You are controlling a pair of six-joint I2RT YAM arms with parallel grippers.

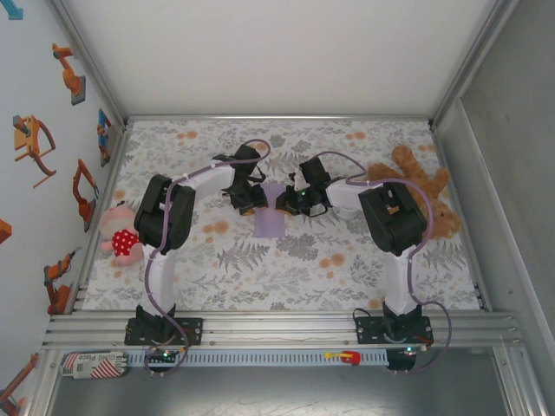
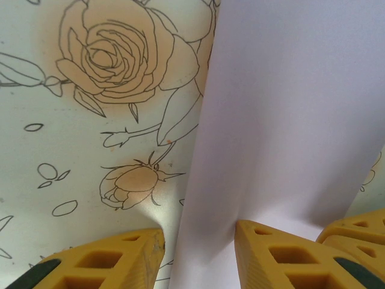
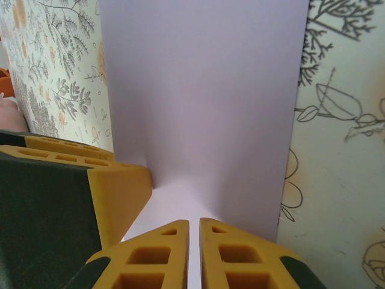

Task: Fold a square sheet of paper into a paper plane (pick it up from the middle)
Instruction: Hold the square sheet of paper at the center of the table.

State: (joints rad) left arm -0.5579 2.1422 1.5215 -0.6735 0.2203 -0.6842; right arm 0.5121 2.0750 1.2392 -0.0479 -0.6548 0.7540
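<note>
The lavender square sheet of paper lies on the flowered tablecloth between the two grippers. My left gripper is down at its left side. In the left wrist view it stands open: one finger is on the cloth, the other presses the sheet, and the paper's left edge runs between them. My right gripper is at the sheet's right side. Its fingers are almost together, tips down on the paper, with lavender in the thin slit. The paper bends up beyond the fingertips.
A brown teddy bear lies at the right of the table, close behind the right arm. At the left edge sits a pink plush toy. The flowered cloth stretches bare toward the front rail.
</note>
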